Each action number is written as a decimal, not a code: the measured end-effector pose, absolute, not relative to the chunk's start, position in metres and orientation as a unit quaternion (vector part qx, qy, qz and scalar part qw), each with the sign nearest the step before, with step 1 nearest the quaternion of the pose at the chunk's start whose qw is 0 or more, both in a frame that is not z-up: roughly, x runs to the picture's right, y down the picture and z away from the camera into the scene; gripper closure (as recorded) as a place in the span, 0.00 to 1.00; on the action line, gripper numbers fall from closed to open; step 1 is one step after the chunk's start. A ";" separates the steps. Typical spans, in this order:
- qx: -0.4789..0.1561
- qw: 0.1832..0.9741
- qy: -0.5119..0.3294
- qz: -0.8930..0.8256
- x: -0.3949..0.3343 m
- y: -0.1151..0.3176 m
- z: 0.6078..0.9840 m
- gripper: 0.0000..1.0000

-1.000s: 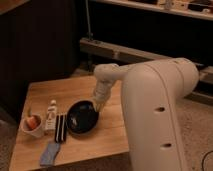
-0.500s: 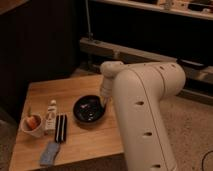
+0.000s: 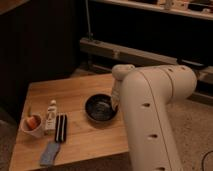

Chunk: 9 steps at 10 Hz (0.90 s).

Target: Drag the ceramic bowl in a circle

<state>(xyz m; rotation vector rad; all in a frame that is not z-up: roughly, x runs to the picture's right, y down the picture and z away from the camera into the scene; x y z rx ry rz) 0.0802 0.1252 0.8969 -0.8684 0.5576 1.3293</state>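
The ceramic bowl (image 3: 101, 107) is glossy black, round and shallow, and sits near the right edge of the wooden table (image 3: 65, 95). My gripper (image 3: 114, 103) reaches down from the white arm (image 3: 150, 115) to the bowl's right rim. The arm's bulk hides much of the gripper and the rim there.
At the table's left stand a small white cup (image 3: 33, 125) with orange contents, a white tube (image 3: 50, 116), a black striped item (image 3: 61, 127) and a blue-grey cloth (image 3: 49, 153). Dark shelving (image 3: 145, 30) runs behind the table. Speckled floor lies to the right.
The bowl has slid to the right and slightly away from the cup and tube. The arm has swung right with it and now fills about as much of the view as before.
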 end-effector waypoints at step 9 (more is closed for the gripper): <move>-0.389 0.673 0.244 0.580 0.091 0.147 0.868 0.86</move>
